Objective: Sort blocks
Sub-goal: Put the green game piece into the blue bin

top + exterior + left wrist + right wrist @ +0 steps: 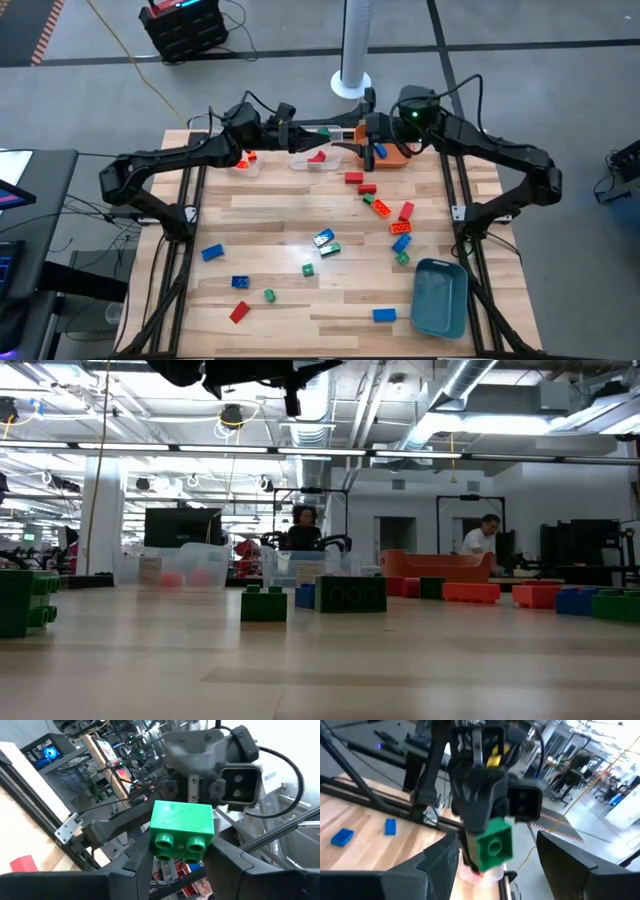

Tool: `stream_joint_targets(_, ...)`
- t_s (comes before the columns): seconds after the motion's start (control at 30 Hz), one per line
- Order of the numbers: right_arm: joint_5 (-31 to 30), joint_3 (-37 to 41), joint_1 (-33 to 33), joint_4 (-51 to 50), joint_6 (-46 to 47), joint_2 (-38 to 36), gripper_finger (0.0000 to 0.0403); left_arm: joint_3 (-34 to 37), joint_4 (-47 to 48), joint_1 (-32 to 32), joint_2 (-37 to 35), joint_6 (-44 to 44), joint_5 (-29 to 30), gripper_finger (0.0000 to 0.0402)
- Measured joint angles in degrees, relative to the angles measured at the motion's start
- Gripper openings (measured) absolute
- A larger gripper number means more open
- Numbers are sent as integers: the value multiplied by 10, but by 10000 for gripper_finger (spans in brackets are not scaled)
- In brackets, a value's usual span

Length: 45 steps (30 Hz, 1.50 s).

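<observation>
Now | left gripper (182, 857): one green block (182, 831) | right gripper (492, 855): none

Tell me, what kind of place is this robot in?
Probably a big robotics lab or workshop. The low view shows an open hall with ceiling pipes, monitors and people at desks. The wooden table holds toy blocks for practice.

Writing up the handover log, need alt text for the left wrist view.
A small green studded plastic brick is held between the left gripper's two dark fingers, its studs facing the camera. Directly beyond it is the right arm's dark wrist with its camera. A red brick lies on the pale wooden table to one side.
</observation>
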State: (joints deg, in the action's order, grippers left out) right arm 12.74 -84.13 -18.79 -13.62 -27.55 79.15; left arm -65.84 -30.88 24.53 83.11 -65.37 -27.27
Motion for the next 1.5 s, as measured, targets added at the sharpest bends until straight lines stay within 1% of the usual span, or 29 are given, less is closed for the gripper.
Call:
stream_joint_targets(0.2, 0, 1, 5, 26, -8, 27, 276, 0, -2, -1, 0, -5, 0, 140)
stream_joint_targets(0.47, 0, 0, 12, 66, -10, 42, 276, 0, -4, -1, 0, -9, 0, 140)
stream_joint_targets(0.77, -1, 0, 7, 78, -10, 61, 272, 0, -4, -2, 0, -9, -9, 140)
stream_joint_targets(0.9, -9, 1, 7, 85, 5, 65, 245, 0, -3, -2, 0, 0, -10, 140)
stream_joint_targets(1.13, -9, 1, 7, 83, -1, 64, 153, 0, -2, -2, 0, 16, -5, 143)
stream_joint_targets(1.2, -10, 1, 8, 82, -1, 64, 135, 0, 0, -2, 0, 26, 1, 151)
stream_joint_targets(1.27, -10, 1, 8, 81, 7, 64, 130, 0, 1, 0, -1, 44, 2, 168)
stream_joint_targets(1.37, -15, -14, 8, 59, 27, 64, 141, 0, 4, 0, 0, 61, 0, 207)
stream_joint_targets(1.5, -28, -45, 8, 23, 29, 64, 153, 0, 3, 12, 0, 61, -7, 265)
